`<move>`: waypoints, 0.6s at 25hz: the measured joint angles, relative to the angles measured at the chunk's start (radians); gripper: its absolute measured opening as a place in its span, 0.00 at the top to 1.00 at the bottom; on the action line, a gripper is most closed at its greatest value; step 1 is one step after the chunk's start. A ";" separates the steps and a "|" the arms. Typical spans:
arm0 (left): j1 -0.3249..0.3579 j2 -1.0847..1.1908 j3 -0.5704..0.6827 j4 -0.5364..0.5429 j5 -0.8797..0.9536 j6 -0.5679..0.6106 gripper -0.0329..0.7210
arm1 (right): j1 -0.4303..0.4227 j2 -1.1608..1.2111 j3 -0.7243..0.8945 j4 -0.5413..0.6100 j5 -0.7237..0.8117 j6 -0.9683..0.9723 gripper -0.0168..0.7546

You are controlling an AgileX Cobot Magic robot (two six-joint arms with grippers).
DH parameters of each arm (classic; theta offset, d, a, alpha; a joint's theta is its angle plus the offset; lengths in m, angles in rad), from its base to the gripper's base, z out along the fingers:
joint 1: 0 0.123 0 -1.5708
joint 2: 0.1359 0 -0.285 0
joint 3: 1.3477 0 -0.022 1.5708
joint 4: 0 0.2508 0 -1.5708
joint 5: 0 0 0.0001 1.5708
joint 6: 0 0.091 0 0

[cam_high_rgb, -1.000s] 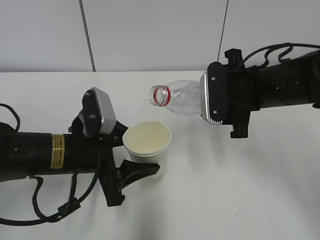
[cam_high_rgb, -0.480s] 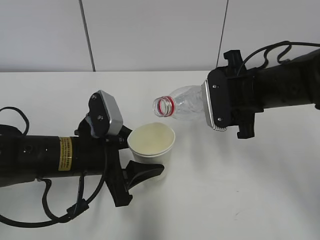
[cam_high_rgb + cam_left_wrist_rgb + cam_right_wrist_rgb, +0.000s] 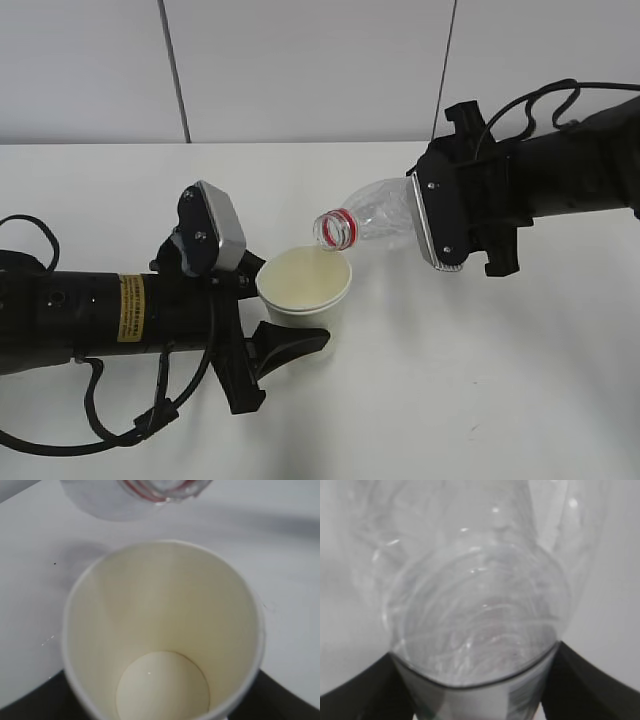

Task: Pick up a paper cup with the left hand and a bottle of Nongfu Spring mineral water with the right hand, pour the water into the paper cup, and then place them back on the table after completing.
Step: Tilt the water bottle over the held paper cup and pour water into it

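While the left hand (image 3: pixel 262 318) reaches in from the left edge of the white table (image 3: pixel 480 400), its black fingers (image 3: pixel 290 343) are closed around the paper cup (image 3: pixel 304 287), which stands upright near the middle of the scene. One finger shows on the near side of the cup, and the other is hidden behind it. The cup's cream inside is open to the exterior camera, and the left wrist view looks straight down into it: the round bottom looks dry, and no water can be made out there. The right hand (image 3: pixel 425 215) comes in from the right and holds the bottle (image 3: pixel 370 217), a clear plastic one, by its lower body. In the right wrist view the two dark fingers (image 3: pixel 357 692) press against either side of the bottle's base. The bottle lies tilted, with its uncapped mouth and red neck ring (image 3: pixel 336 230) pointing left and somewhat downward. The mouth hangs just over the far right part of the cup's rim, close to it, though whether the two touch cannot be told. The left wrist view shows the same red ring (image 3: pixel 150 487) at the top edge, just beyond the cup's far rim. No stream of water shows between the mouth and the cup.
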 joint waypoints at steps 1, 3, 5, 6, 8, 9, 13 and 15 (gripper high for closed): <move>0.000 0.000 0.000 0.000 -0.001 0.000 0.37 | 0.000 0.000 0.000 -0.002 0.003 0.000 0.36; 0.000 0.000 0.000 0.001 -0.003 0.000 0.37 | 0.000 0.000 0.000 -0.007 0.013 0.000 0.36; -0.002 0.000 0.000 0.001 -0.007 0.000 0.37 | 0.000 0.000 0.000 -0.009 0.020 0.000 0.36; -0.005 0.000 0.000 0.001 -0.007 0.000 0.37 | 0.000 0.000 0.000 -0.009 0.020 0.000 0.36; -0.019 0.000 0.000 0.001 -0.007 0.000 0.37 | 0.000 0.000 0.000 -0.009 0.022 0.000 0.36; -0.025 0.001 0.000 0.001 -0.007 0.000 0.37 | 0.000 0.000 0.000 -0.009 0.023 0.000 0.36; -0.036 0.026 -0.002 0.002 -0.007 0.000 0.37 | 0.000 0.000 0.000 -0.009 0.032 0.000 0.36; -0.037 0.041 -0.002 0.002 -0.006 0.000 0.37 | 0.000 0.000 0.000 -0.009 0.036 0.000 0.36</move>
